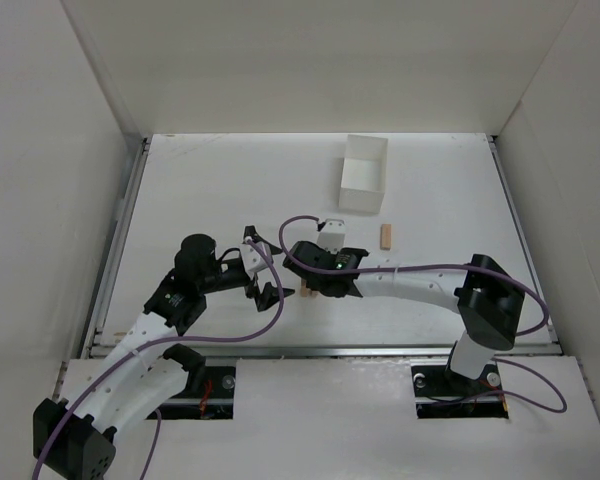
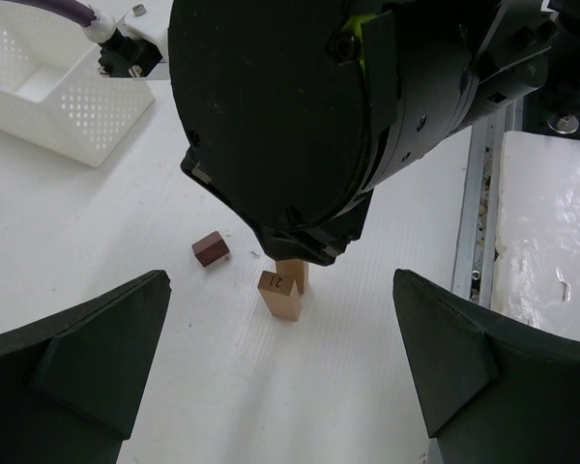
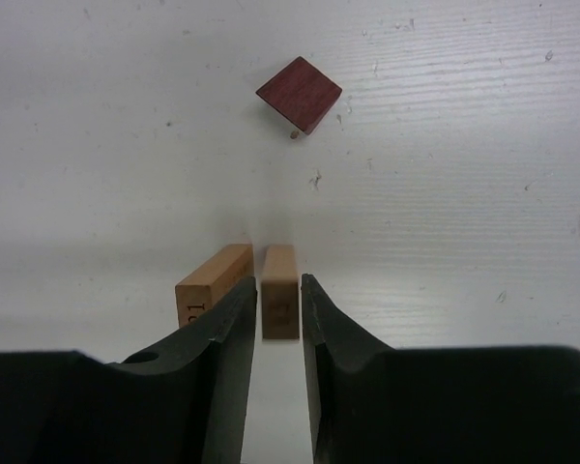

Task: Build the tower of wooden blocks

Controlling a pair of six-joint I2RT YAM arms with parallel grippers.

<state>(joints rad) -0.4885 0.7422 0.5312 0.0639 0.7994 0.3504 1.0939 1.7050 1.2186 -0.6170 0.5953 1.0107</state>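
Two light tan blocks stand upright side by side on the white table. One tan block (image 3: 280,302) sits between the fingers of my right gripper (image 3: 278,285), with a thin gap on each side, so the jaws are narrowly open around it. The other tan block (image 3: 213,280), numbered, stands just left of the left finger. A dark reddish-brown block (image 3: 300,94) lies beyond them. My left gripper (image 2: 280,333) is wide open and empty, facing the numbered block (image 2: 280,295) and the dark block (image 2: 211,248). In the top view the right gripper (image 1: 313,288) hangs over the pair.
A white square box (image 1: 363,175) stands at the back of the table, with a further tan block (image 1: 386,235) lying near its front right corner. The perforated white side of the box shows in the left wrist view. A metal rail (image 1: 310,350) runs along the near edge.
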